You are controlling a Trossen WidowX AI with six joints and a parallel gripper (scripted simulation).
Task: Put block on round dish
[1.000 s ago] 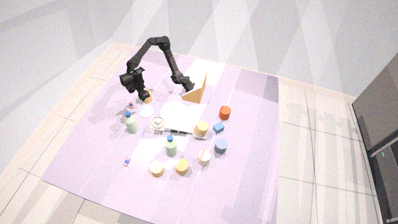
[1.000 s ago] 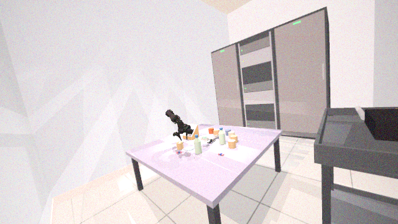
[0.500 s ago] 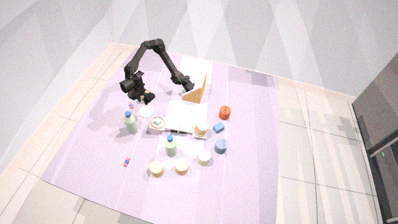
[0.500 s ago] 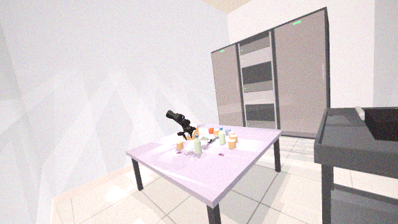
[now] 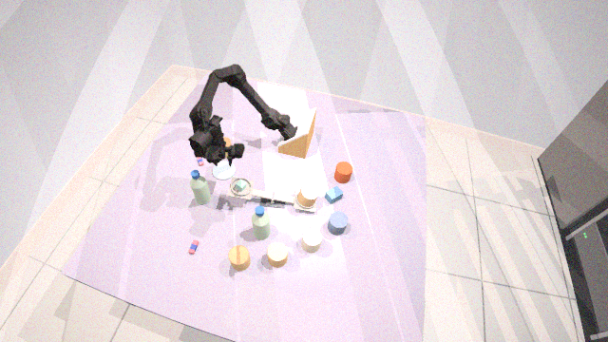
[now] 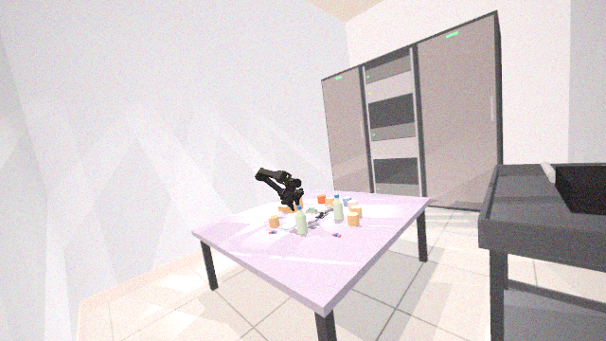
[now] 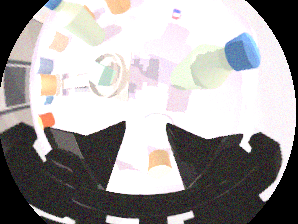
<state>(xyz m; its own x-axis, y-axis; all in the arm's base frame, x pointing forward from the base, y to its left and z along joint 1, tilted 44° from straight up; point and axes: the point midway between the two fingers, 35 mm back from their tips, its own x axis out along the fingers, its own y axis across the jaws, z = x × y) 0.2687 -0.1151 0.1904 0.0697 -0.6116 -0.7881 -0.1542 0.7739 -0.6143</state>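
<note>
Hand (image 5: 227, 153) hangs spread and empty toward the counter's far-left corner, with the cup (image 5: 227, 142) kept off the dish (image 5: 223, 172) and the block (image 5: 240, 186) bare

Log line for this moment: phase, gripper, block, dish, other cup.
phase: block pick pending | gripper: open, empty | block: uncovered on balance pan | dish: no block | other cup: on balance

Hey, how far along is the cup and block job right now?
Done: one cup is off the balance, and the green block sits bare on its pan. In hand: nothing; the gripper is open near the dish. Left: grasp the block, set it on the dish, release, retreat.
</note>
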